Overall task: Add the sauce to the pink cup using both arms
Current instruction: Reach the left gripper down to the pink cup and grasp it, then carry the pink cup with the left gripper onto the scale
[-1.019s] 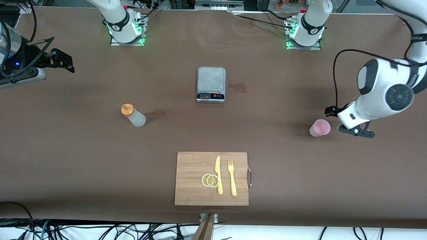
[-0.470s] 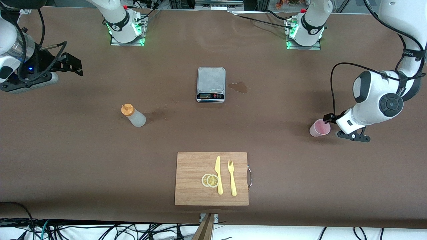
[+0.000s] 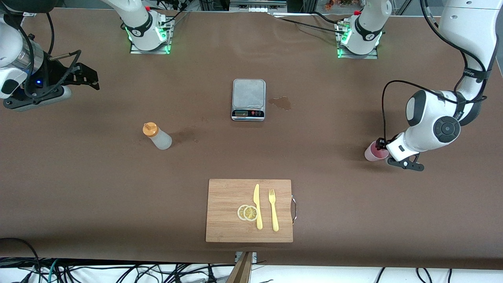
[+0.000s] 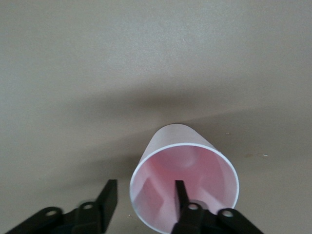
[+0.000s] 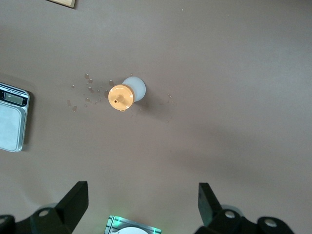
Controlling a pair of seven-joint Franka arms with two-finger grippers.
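Hidden, pink cup: in the front view the left end effector (image 4: 145,184) covers part of the rim of the pink cup (image 3: 371,153); the base end shows there and in the left wrist view.
Hidden, contact: it cannot be told whether the finger inside the cup touches its wall.
Hidden, scale display: too small to read.
Cut off: both wrist views show only the finger ends; the bodies run out of frame.
Left end effector: down at the cup, fingers (image 4: 108,195) apart and straddling the cup wall, one inside the mouth and one outside with a gap to the wall; not clamped.
Pink cup, place: upright on the bench (image 3: 334,204), toward the left arm's end.
Right end effector (image 5: 142,191): up over the bench near the right arm's end, fingers wide apart, holding nothing.
Sauce (image 3: 157,136): standing on the bench toward the right arm's end, well apart from both end effectors and from the cup; orange cap on.
Scale (image 3: 248,99): mid-bench, between sauce and cup and farther from the front camera than both.
Stain (image 3: 281,103): dark patch just beside the scale, on the left arm's side.
Cutting board (image 3: 228,196): at the bench edge nearest the front camera.
On the board: yellow knife (image 3: 257,206), yellow fork (image 3: 273,210) and two lemon slices (image 3: 247,212), the slices touching the knife.
Obstruction: the scale lies off the line from sauce to cup.
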